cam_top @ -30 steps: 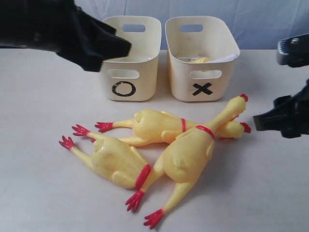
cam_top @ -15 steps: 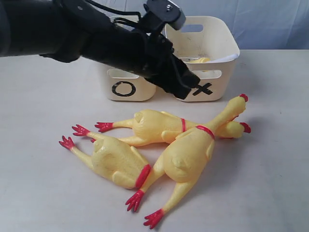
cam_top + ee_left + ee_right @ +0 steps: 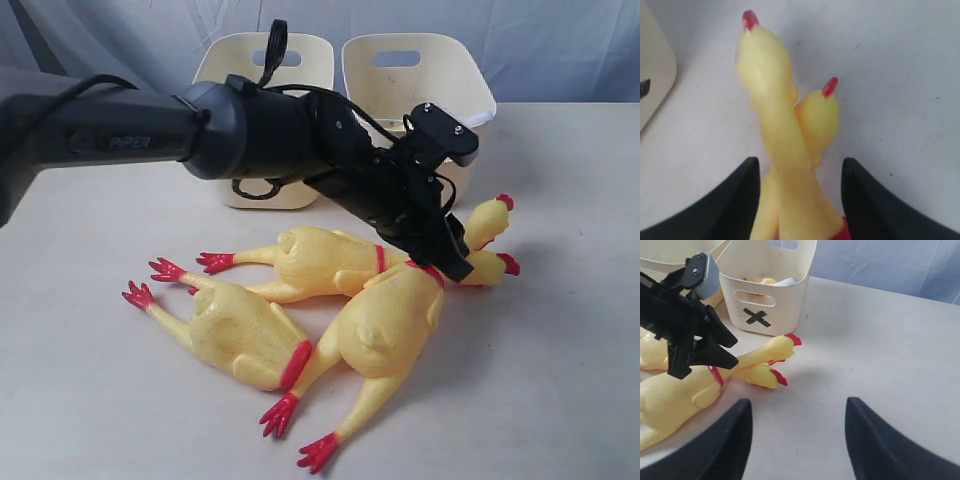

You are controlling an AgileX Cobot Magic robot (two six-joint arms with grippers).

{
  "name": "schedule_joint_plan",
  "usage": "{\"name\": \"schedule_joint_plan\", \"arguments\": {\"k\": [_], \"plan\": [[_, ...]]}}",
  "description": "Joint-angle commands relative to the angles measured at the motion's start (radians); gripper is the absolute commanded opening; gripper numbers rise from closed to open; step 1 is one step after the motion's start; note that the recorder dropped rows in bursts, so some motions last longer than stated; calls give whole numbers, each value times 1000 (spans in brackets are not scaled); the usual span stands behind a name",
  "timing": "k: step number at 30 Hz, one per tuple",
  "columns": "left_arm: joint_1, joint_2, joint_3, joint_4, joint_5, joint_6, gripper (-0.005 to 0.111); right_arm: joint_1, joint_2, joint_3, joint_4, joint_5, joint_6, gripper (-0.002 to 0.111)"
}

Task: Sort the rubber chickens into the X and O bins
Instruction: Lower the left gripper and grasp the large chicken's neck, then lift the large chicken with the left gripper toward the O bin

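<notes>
- Three red-footed yellow rubber chickens (image 3: 390, 320) (image 3: 320, 260) (image 3: 240, 335) are lying mid-surface (image 3: 560, 350): two long-necked, one headless.
- Two cream plastic tubs (image 3: 315, 45) (image 3: 450, 70) are standing at the far edge; the X-marked tub (image 3: 790, 295) is holding a small yellow piece (image 3: 765, 281).
- The left tool (image 3: 800, 165) is hanging released, jaws straddling the front chicken's neck.
- The right tool (image 3: 797, 405) is hovering released over bare surface.

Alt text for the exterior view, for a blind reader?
The left gripper, open, straddles the neck of the nearest whole rubber chicken, its black arm reaching across from the left. That chicken lies across a second whole chicken beside a headless chicken body on a pale table; the left cream bin and right cream bin stand behind.
</notes>
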Motion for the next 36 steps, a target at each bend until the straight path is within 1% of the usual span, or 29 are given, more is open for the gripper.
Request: {"name": "schedule_joint_plan", "arguments": {"k": [1, 11, 14, 16, 21, 25, 29, 33, 36], "plan": [[-7, 38, -42, 40, 38, -77, 49, -4, -8, 4, -11, 2, -6, 53], [-7, 79, -44, 67, 35, -91, 48, -4, -27, 4, -11, 3, -6, 53], [-7, 79, -44, 69, 27, -91, 46, -4, -36, 4, -11, 3, -6, 53], [-7, 79, -44, 74, 26, -91, 42, -4, -38, 4, -11, 3, -6, 53], [-7, 79, -44, 85, 26, -91, 20, -4, -38, 4, -11, 2, -6, 53], [-7, 79, -44, 85, 26, -91, 9, -4, -38, 4, -11, 2, -6, 53], [-7, 77, -65, 85, 71, -91, 3, -4, -38, 4, -11, 2, -6, 53], [-7, 50, -106, 85, 145, -98, 2, -4, -38, 4, -11, 2, -6, 53], [-7, 13, -124, 85, 175, -105, 2, -4, -38, 4, -11, 2, -6, 53]]}}
